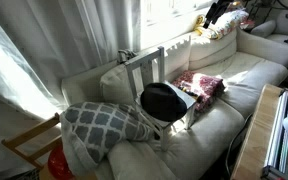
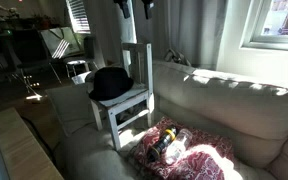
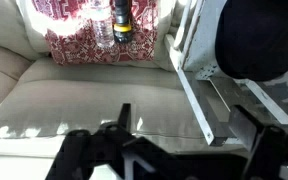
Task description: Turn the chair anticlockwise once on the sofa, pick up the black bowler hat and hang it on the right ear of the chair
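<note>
The claw [image 3: 184,125] is hanging open and empty near the round black hat [image 2: 111,83] sitting on the small white wooden chair [image 2: 129,108].

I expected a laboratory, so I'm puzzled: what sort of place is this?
Most likely a living room in a home. It has a large cream sofa with a patterned cushion, pale curtains hanging beside it, and a sunlit window above the sofa's back.
</note>
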Controlling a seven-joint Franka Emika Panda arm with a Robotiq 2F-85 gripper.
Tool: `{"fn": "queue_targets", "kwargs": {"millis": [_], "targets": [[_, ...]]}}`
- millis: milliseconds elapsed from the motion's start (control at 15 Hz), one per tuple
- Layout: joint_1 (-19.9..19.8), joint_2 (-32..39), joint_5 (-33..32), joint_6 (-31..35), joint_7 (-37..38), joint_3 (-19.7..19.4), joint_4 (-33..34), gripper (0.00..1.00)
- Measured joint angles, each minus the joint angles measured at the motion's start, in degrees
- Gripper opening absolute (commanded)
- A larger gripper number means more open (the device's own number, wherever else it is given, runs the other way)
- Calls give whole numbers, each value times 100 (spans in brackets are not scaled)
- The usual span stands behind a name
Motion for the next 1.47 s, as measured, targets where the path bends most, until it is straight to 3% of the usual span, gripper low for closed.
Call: {"fn": "queue_targets", "kwargs": {"millis": [400,533,667,1067,1267,1467], "targets": [[-9,0,0,0,0,13,0,100],[-90,27,-80,126,460,180,-9,100],[-373,167,-196,381,1302,694,-16,100],[-1977,586,-598,383,3905,3106,130,100],[-2425,661,-759,-61,5151,3898,385,100],[-2577,907,-859,-582,6394,4446,760,100]]}}
